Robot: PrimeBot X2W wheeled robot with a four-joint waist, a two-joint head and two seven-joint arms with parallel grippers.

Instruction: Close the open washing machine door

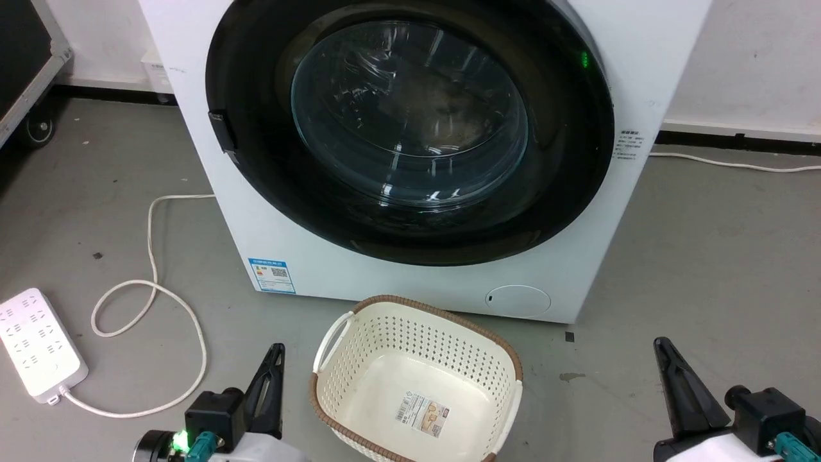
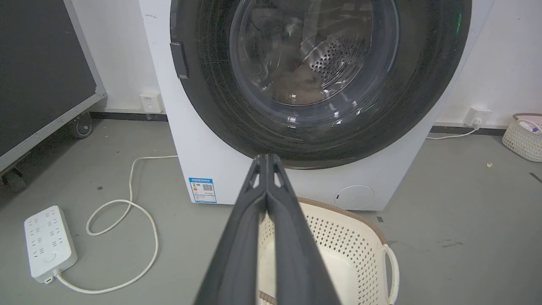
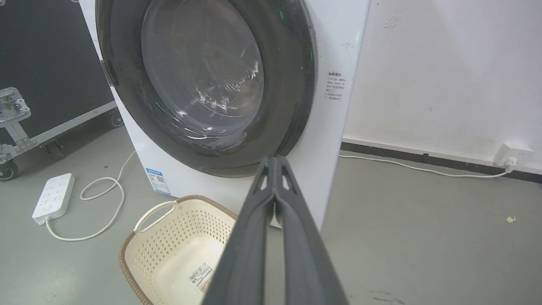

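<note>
Treat washing machine door [image 1: 410, 122] — seemingly flat against the machine's front [image 1: 397, 285] — as heavy, stiff, glossy-slick; press on black rim [image 1: 567, 192], not glass, using left gripper [image 2: 266, 157] or right gripper [image 3: 275, 159], both pinched together, empty

I see the washing machine door [image 1: 564, 192] lying flush against the white machine front [image 1: 359, 276], spanning nearly its whole width. Its wide glossy black rim rings a bulging clear glass bowl [image 1: 410, 115], and a small dark tab [image 1: 222, 131] sits on its left edge.

Cream perforated basket [image 1: 410, 333] on grey floor [image 1: 705, 256]; white power strip [image 1: 38, 343], looped cord [image 1: 152, 256] nearby
</note>
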